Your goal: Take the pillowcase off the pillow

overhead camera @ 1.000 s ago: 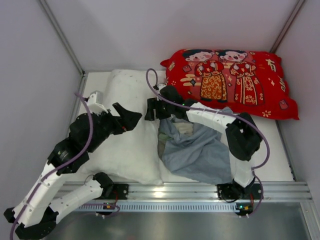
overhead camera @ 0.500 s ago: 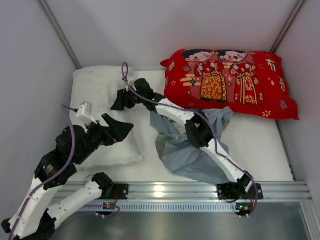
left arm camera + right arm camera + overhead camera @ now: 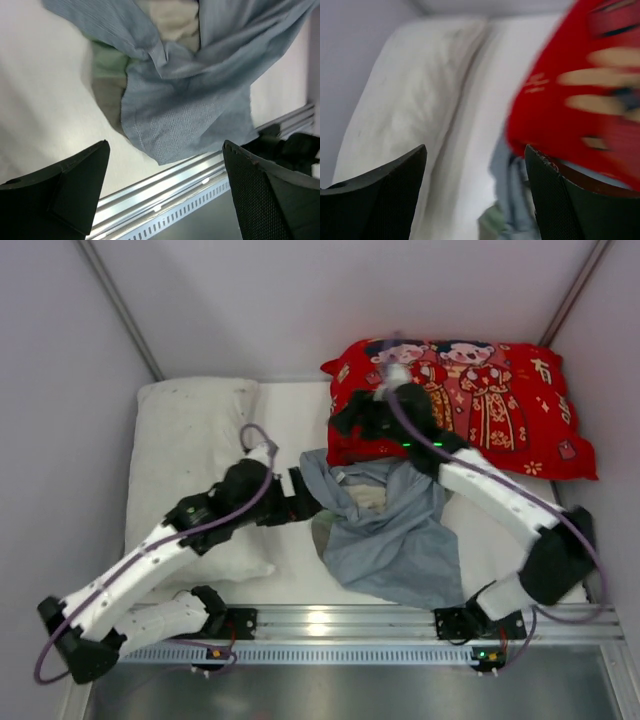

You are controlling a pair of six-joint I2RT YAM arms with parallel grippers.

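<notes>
- Left gripper [image 3: 165, 148]: jaws wide apart, empty, near the crumpled blue-grey cloth pillowcase [image 3: 200, 110].
- Right gripper [image 3: 476, 152]: jaws apart, empty.
- Plump white pillow [image 3: 185, 435] lies uncovered.

The pillow [image 3: 190, 440] lies left, the pillowcase [image 3: 392, 545] to its right, a second pillow [image 3: 510, 415] behind that.

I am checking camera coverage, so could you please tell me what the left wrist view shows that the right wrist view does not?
Only the left wrist view shows the aluminium rail. Only the right wrist view shows the white pillow and the blurred red cartoon-print pillow. Both show the pillowcase; the left end effector and the right end effector are each open and empty.
</notes>
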